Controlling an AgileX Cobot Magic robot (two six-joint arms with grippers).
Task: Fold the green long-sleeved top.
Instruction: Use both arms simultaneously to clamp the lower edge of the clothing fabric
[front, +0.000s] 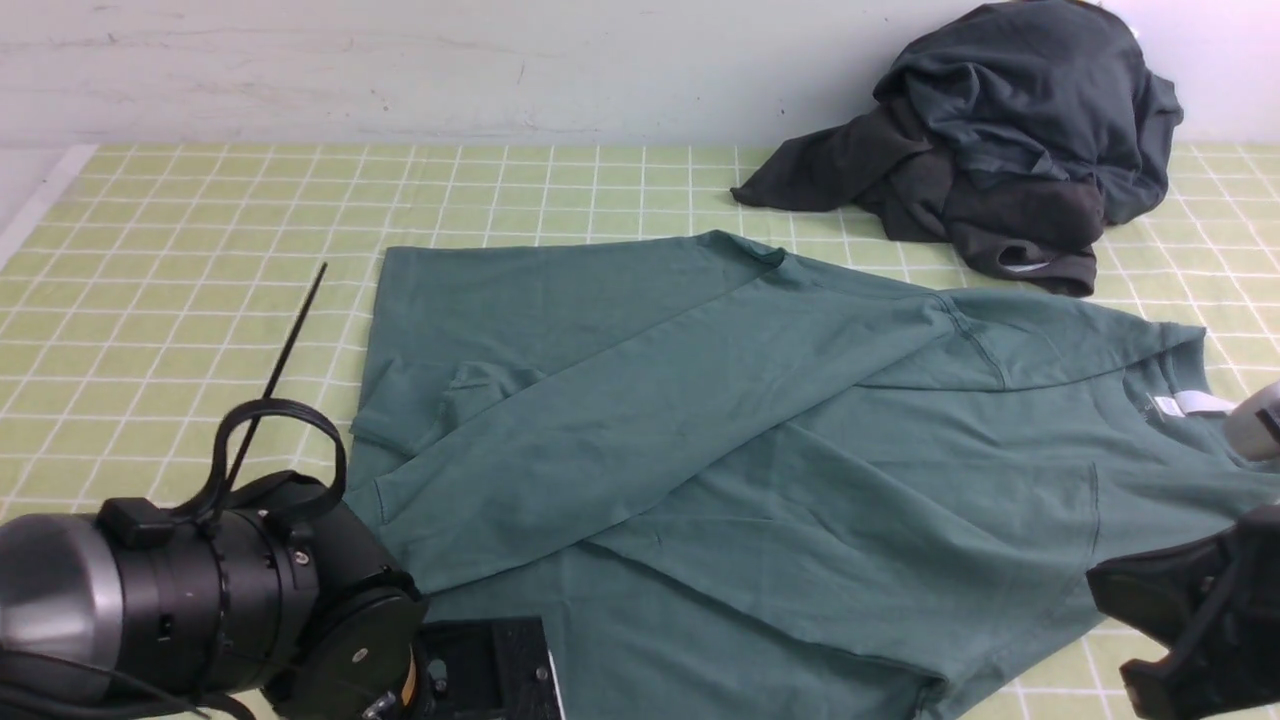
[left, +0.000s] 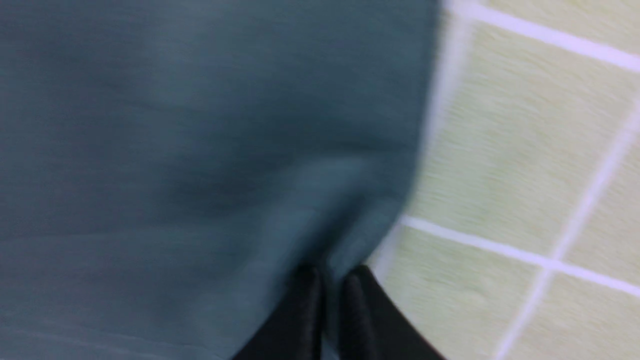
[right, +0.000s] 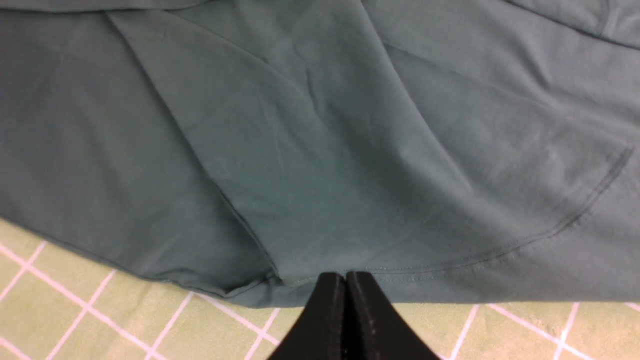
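Green top (front: 760, 430) lies spread on the table (front: 200, 220), one sleeve (front: 640, 400) already laid across the body. Left gripper (left: 330, 280) is pinched on the near edge (blurry, but cloth sits between the jaws). Right gripper (right: 345, 280) is closed above the near hem. Probably gripping one end so that side lifts for the fold.

The left arm (front: 200, 600) is seen as a black cylinder capped in silver-grey, with screws (front: 358, 654); a black cable (front: 285, 404) is looped above it. The left gripper (left: 332, 275) and right gripper (right: 345, 280) are formed of black tapered fingers (right: 327, 315).
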